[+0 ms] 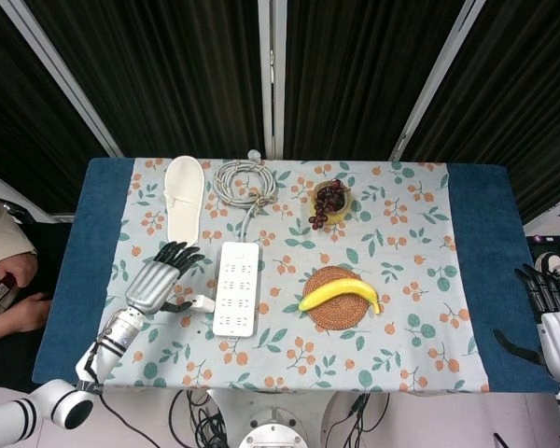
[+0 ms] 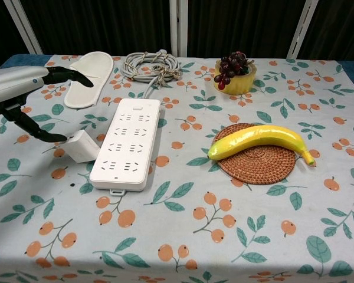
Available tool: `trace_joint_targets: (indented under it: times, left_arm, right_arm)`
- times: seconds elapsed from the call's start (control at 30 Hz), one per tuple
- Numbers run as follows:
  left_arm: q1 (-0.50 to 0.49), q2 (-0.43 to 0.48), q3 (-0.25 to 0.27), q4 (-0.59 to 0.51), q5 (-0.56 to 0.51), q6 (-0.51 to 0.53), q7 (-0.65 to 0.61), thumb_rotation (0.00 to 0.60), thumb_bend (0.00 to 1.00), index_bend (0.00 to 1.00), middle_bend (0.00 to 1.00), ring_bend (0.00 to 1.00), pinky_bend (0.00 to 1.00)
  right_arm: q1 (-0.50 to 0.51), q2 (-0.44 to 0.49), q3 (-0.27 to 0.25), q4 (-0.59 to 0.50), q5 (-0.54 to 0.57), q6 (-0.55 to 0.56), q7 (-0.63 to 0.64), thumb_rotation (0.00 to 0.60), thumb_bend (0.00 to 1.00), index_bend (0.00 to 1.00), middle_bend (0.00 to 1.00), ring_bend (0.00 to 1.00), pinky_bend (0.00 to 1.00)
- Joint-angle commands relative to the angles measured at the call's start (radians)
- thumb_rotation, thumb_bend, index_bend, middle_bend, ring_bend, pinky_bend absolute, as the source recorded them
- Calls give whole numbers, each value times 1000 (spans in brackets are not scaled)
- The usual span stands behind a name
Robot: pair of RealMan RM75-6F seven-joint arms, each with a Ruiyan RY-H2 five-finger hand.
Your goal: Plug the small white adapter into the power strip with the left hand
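Note:
The small white adapter (image 1: 203,303) (image 2: 82,146) sits at the left long edge of the white power strip (image 1: 237,287) (image 2: 127,143), touching or nearly touching it, about level with the strip's lower sockets. My left hand (image 1: 154,285) (image 2: 17,85) touches the adapter from the left with its thumb, the other fingers spread above. The adapter's prongs are hidden in both views. My right hand (image 1: 553,322) hangs off the table's right edge with its fingers apart and holds nothing.
A white slipper (image 1: 184,200) and a coiled grey cable (image 1: 245,180) lie behind the strip. A yellow bowl of grapes (image 1: 329,203) stands at the back centre. A banana (image 1: 339,293) rests on a woven coaster (image 1: 331,313). A person (image 1: 0,271) sits at the left edge.

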Motion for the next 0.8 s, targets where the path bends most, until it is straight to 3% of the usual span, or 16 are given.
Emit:
trace_joint_targets:
  times: [0.03,0.17,0.3,0.53,0.8]
  left_arm:
    - [6,23,0,-32,-10,13,21,600,147,144,77,0,0]
    - [19,71,13,-104,-19,16,21,600,146,147,79,0,0]
    - [26,94,29,-153,-28,-1,-29,600,146,226,144,20,2]
    - [25,4,32,-79,-51,-16,-105,600,160,317,293,152,117]
    - [23,-62,41,4,-30,-6,-154,600,207,353,342,191,162]
  right_arm:
    - [-1,0,0,4,-2,3,5,600,131,0,0,0,0]
    - [-3,6,3,6,-7,12,5,600,132,0,0,0,0]
    - [-4,30,18,-10,-10,36,-11,600,131,0,0,0,0]
    - [-1,77,28,-62,-24,51,-48,600,131,0,0,0,0]
    - [-1,79,24,-75,-22,42,-53,600,130,0,0,0,0]
